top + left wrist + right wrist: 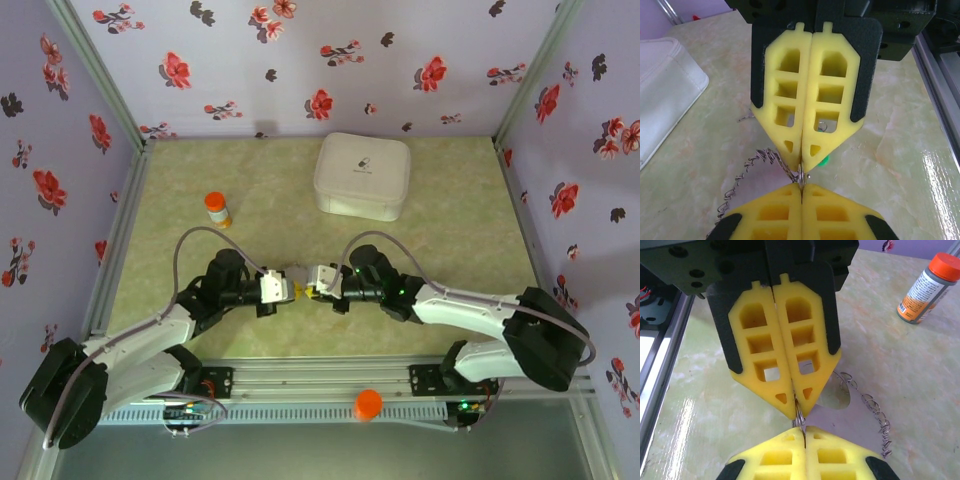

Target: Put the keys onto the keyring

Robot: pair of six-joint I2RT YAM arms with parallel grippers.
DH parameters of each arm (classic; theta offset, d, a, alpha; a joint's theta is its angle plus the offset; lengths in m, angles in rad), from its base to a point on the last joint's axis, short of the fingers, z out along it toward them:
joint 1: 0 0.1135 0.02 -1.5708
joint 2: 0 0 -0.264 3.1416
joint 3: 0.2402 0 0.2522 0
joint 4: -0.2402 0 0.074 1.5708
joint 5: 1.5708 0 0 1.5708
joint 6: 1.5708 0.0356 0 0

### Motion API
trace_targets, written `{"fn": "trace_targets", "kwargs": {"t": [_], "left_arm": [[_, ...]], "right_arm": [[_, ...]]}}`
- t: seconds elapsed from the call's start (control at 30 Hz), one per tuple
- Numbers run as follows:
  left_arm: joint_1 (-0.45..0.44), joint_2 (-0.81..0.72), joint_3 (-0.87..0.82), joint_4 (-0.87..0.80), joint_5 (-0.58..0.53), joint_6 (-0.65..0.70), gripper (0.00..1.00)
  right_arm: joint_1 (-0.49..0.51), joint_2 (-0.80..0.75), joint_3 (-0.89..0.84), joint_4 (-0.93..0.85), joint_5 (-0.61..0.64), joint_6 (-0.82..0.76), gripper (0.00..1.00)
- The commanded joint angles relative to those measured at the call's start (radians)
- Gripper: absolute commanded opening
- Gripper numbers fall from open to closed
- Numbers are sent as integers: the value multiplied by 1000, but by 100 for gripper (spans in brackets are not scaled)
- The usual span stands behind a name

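A: On counter (450,200), centre-near: left pincer (801,189) and right pincer (804,431) tip to tip, both pressed together, pinching one thin wire of keyring (771,156).
B: Handling?
A: Likely feather-light, floppy, slick; fringe prone to snag. Best taken on bare wire.
B: Axis?
A: Draped on far side of the pinch, long axis seemingly near-far. Of keys (824,160), one green head just beside right tip, shaft hidden, pointing unclear. Tiny, stiff; grab by head.

No legible text on the white box (362,175) or bottle (217,209).
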Motion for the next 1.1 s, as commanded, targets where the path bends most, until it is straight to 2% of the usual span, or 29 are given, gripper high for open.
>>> {"fn": "trace_targets", "kwargs": {"t": [0.0, 0.13, 0.33, 0.77, 1.07], "left_arm": [[-16, -11, 12, 91, 22, -54, 22], [-15, -51, 44, -69, -32, -39, 29], [-15, -108, 58, -205, -83, -7, 28], [-15, 28, 120, -174, -20, 33, 24], [-15, 63, 139, -164, 6, 34, 15]], "right_arm": [[-3, 12, 25, -22, -46, -16, 0], [-9, -9, 27, -48, -41, -30, 0], [-13, -9, 45, -78, -38, -44, 0], [-13, -8, 71, -95, -44, -37, 0], [-11, -2, 75, -78, -56, -30, 0]]}}
